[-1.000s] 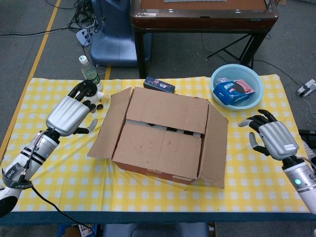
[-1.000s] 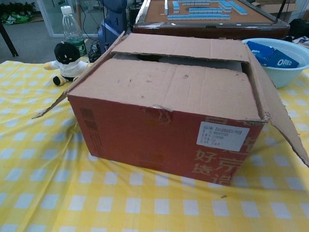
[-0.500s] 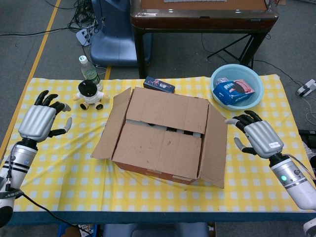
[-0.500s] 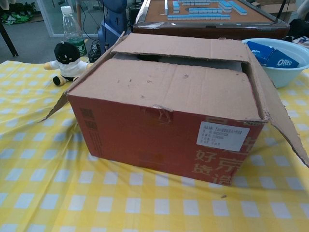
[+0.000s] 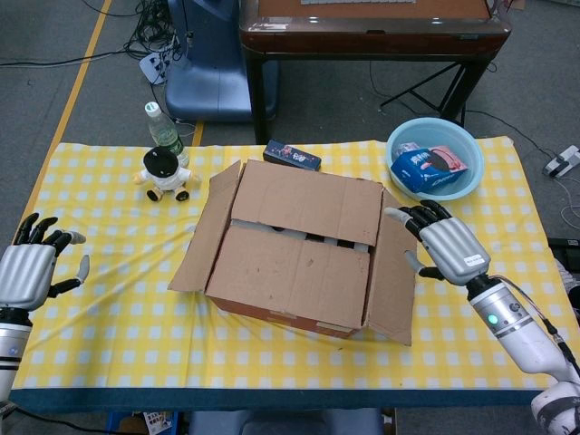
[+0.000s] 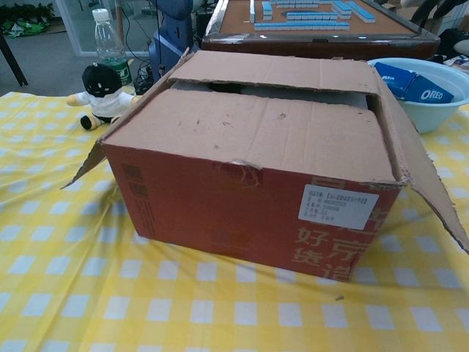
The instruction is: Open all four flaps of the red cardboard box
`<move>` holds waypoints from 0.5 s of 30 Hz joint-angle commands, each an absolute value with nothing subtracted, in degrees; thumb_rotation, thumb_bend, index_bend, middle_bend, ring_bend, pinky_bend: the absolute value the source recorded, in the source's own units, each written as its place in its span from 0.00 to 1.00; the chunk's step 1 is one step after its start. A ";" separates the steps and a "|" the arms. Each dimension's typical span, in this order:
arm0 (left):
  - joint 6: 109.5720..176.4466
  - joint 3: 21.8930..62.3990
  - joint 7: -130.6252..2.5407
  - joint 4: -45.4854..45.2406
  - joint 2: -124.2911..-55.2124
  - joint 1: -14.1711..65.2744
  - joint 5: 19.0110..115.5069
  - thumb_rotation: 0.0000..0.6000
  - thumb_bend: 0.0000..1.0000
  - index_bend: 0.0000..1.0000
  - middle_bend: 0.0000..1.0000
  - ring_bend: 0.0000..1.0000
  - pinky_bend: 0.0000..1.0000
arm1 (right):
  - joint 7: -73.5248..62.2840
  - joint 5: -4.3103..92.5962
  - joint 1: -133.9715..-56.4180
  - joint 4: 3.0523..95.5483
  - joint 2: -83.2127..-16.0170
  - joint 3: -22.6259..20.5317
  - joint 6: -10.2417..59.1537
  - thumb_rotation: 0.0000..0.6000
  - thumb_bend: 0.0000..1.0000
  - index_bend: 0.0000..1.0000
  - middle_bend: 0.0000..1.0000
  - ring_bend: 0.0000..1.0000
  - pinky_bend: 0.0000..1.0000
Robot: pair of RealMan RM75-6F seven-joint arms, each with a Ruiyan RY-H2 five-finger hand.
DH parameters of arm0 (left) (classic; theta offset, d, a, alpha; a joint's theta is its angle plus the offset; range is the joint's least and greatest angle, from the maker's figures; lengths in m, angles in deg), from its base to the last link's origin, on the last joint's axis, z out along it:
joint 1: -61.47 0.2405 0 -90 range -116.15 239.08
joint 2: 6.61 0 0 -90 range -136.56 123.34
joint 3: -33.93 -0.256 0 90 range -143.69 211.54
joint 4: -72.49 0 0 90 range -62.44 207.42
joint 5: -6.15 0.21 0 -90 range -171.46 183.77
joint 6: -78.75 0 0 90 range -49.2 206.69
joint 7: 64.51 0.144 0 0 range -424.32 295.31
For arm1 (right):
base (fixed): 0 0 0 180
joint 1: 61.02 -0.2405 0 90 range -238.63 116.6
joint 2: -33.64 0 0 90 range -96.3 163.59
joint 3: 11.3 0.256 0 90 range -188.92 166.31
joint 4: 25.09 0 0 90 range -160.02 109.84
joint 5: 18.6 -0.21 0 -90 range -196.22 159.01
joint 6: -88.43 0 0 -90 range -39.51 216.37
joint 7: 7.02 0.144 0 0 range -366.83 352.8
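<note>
Head view alone shows both hands; the chest view shows only part of the right one, at its top right edge, and the red cardboard box (image 6: 253,183) up close, filling the middle of its frame. From above, the left hand (image 5: 25,272) hangs at the far left edge over the yellow checked tablecloth (image 5: 118,308), fingers spread and holding nothing, well apart from the box. The right hand (image 5: 441,246) sits right of centre, fingers apart and empty, its fingertips (image 5: 399,216) at the right side flap (image 5: 396,272) — whether they touch it is hard to say from here.

The box sits mid-table. Its two long flaps (image 5: 299,236) lie closed across the top with a narrow dark gap between them, while both side flaps splay outward and down. The chest view adds what the head view hides — the red front wall with a white label (image 6: 337,206) at upper right and pale printed characters beside it.
</note>
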State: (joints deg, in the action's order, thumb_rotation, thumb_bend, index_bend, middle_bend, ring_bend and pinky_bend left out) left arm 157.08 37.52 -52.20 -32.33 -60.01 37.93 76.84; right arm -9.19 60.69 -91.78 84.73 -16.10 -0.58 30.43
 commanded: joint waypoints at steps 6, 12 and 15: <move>161.24 35.50 -52.04 -32.19 -60.19 42.93 80.19 0.41 0.48 0.42 0.37 0.14 0.00 | -13.68 56.83 -95.22 84.46 -19.45 0.11 33.77 1.00 0.37 0.07 0.13 0.11 0.10; 162.33 35.40 -52.53 -32.65 -60.02 44.74 82.11 0.41 0.48 0.43 0.37 0.14 0.00 | -18.60 50.86 -99.18 83.82 -23.00 0.80 37.44 1.00 0.33 0.00 0.05 0.03 0.10; 162.53 35.35 -52.41 -32.73 -59.97 45.39 82.92 0.41 0.48 0.43 0.37 0.14 0.00 | -20.72 48.06 -101.03 82.58 -25.40 1.23 38.13 1.00 0.32 0.00 0.01 0.00 0.08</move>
